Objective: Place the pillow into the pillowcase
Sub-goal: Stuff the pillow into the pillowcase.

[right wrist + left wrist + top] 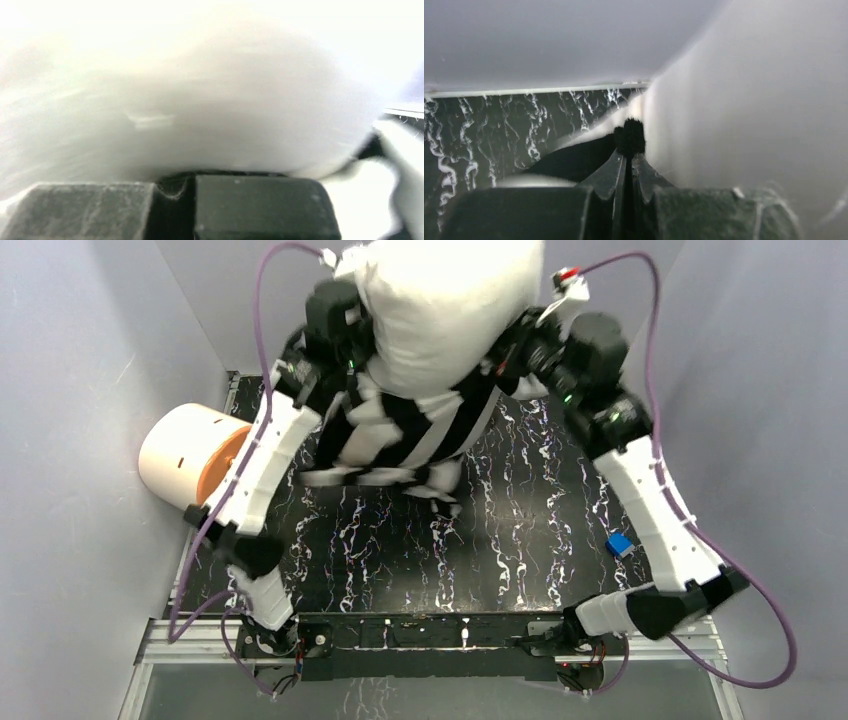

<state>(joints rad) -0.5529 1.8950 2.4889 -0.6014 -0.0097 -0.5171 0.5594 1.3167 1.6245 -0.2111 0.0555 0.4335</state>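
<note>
My left gripper [628, 152] and right gripper [512, 358] both pinched tight on opposite pillowcase [400, 435] edges, raised, pillow [445, 310] bottom tucked inside, most bulging out above

Pillow [440, 310] plugs the gap up high between both arms; pillowcase [400, 435] hangs under it, blocking the far middle; cream cylinder [185, 455] crowds the left arm [265, 455]'s outer side; small blue object [620, 544] sits beside the right arm [650, 500]; near tabletop [450, 560] between the arms lies open.
</note>
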